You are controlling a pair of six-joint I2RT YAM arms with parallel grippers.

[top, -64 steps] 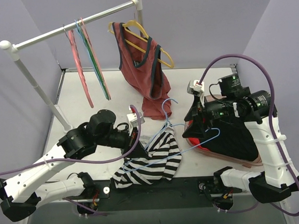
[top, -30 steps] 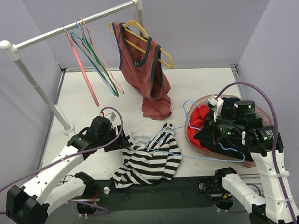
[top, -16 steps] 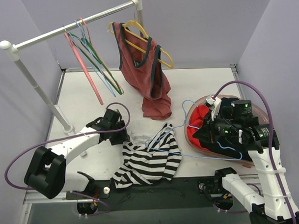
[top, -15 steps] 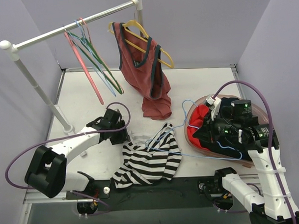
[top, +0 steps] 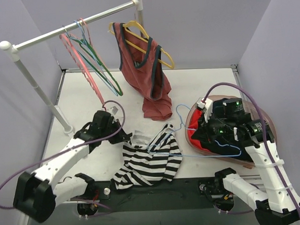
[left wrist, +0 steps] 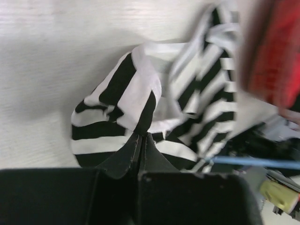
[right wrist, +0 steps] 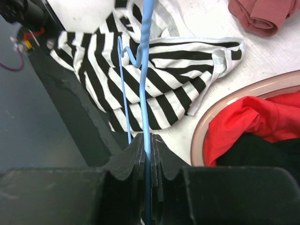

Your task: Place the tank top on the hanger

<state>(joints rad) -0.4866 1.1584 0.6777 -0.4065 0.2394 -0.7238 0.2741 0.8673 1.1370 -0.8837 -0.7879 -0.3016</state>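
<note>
One tank top (top: 151, 164) lies crumpled on the worktop (top: 203, 86) near its front edge, between the two arms. Its striped fabric is bunched in loose folds. The left end effector (top: 125, 138) is clenched on the garment's left-hand edge. In the left wrist view the fingertips (left wrist: 139, 139) meet on a raised striped fold. The hanger (top: 191, 156) crosses the top's upper right part, and its long wire runs rightward above the worktop. The right end effector (right wrist: 147, 146) is clamped on the hanger's shoulder near the hook, jaws tight against it. Just beside the right arm stands a pinkish tub (top: 217, 97) holding red cloth (right wrist: 243, 124). Well behind, a rust-red top (top: 149, 78) hangs from the rail (top: 48, 34).
</note>
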